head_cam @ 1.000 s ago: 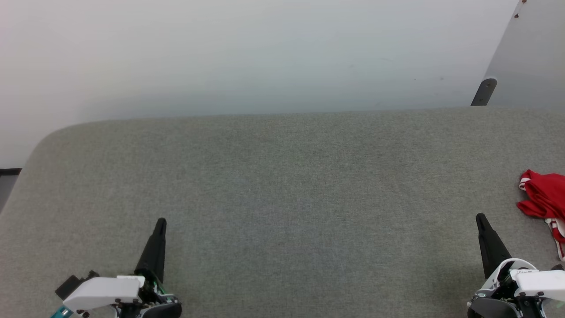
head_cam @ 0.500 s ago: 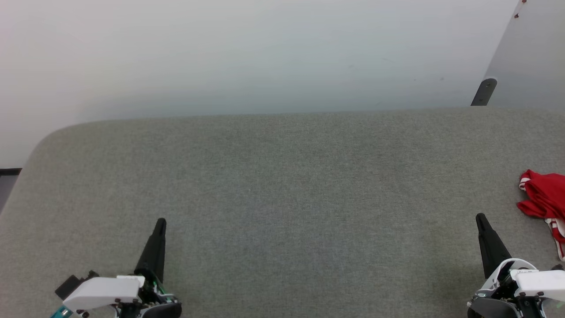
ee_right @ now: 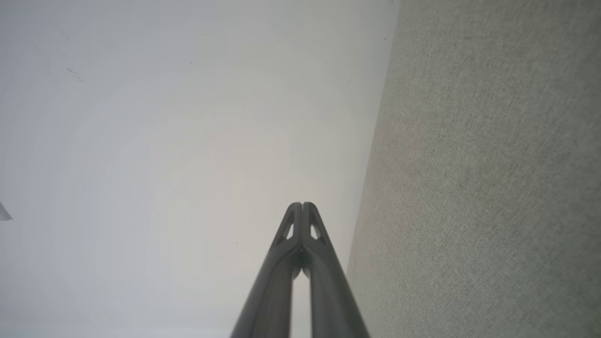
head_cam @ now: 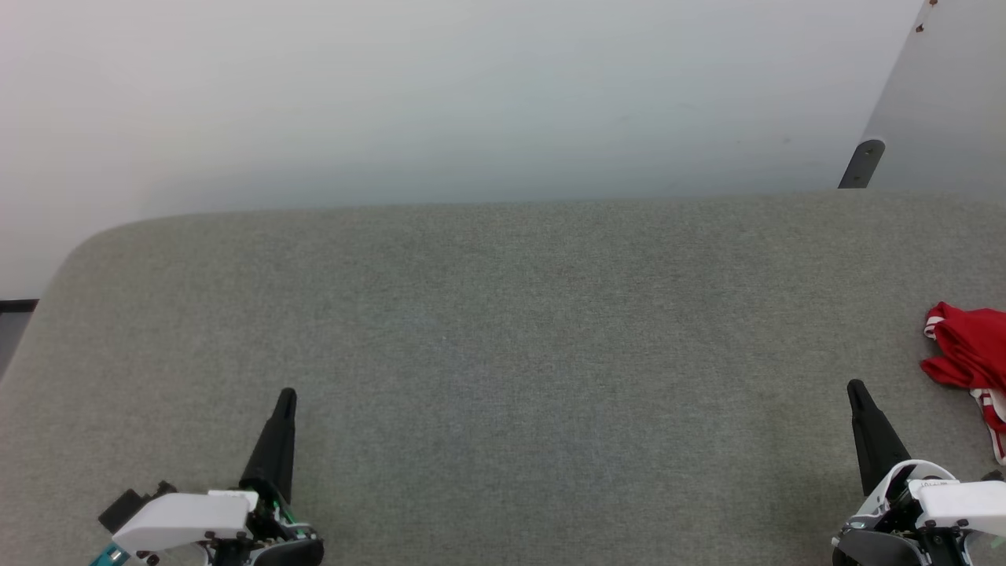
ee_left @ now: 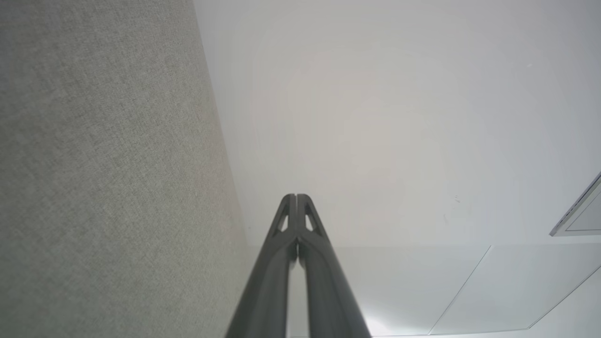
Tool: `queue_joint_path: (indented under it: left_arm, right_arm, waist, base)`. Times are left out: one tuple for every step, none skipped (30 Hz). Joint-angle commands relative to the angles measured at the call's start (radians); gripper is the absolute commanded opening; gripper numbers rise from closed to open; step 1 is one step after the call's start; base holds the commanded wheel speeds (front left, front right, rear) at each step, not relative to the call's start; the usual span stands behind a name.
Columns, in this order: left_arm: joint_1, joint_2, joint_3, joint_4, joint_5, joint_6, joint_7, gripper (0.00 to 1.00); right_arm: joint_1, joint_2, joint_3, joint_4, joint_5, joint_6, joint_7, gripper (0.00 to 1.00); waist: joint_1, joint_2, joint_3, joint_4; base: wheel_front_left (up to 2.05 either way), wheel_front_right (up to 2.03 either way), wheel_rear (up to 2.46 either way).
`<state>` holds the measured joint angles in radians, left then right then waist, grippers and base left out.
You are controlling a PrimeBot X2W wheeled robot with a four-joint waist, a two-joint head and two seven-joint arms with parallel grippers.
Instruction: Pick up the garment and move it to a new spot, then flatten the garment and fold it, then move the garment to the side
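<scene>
In the head view the left claw [head_cam: 284,397] sits at the lower left of the frame. Its white wrist housing lies low against the bottom edge, and its dark fingers point up the frame with a slight lean to the right. The right claw [head_cam: 855,387] sits at the lower right in a mirrored pose, its fingers leaning slightly left. Both hang over the grey fabric tabletop [head_cam: 503,330] with the jaws pressed together and nothing held.

In the left wrist view the left claw [ee_left: 296,197] has its two fingers meeting at the tips, with the tabletop [ee_left: 103,178] along the left side of the frame. In the right wrist view the right claw [ee_right: 301,205] is closed in the same way, with the tabletop [ee_right: 488,188] on the right side.

The garment [head_cam: 968,350] lies crumpled on the tabletop at the right edge of the head view, above and to the right of the right claw and apart from it. It is red cloth with white-and-red striped trim and is partly cut off by the frame edge. No lettering can be read on the part in frame.
</scene>
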<state>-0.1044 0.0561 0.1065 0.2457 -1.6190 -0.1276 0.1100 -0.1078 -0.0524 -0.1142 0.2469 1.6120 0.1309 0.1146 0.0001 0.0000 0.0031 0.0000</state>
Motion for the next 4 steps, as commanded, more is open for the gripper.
queue_joint_path:
  left_arm:
    - [-0.01,-0.002,0.003,0.001,0.003,-0.006,0.002,0.0]
    - [-0.01,-0.002,0.003,0.002,0.003,-0.006,0.002,0.0]
    - [-0.01,-0.002,0.003,0.002,0.003,-0.006,0.002,0.0]
    - [-0.01,-0.002,0.003,0.002,0.003,-0.006,0.002,0.0]
  right_arm:
    - [-0.004,0.004,0.0,0.0,0.001,0.0,0.001,0.0]
    - [-0.004,0.004,0.0,0.0,0.001,0.0,0.001,0.0]
    - [-0.004,0.004,0.0,0.0,0.001,0.0,0.001,0.0]
    - [-0.004,0.004,0.0,0.0,0.001,0.0,0.001,0.0]
  waist:
    - [-0.0001,0.0,0.0,0.0]
    - [-0.0001,0.0,0.0,0.0]
    - [-0.0001,0.0,0.0,0.0]
    - [-0.0001,0.0,0.0,0.0]
  base:
    - [0.0,0.0,0.0]
    - [0.0,0.0,0.0]
    - [0.0,0.0,0.0]
    - [0.0,0.0,0.0]
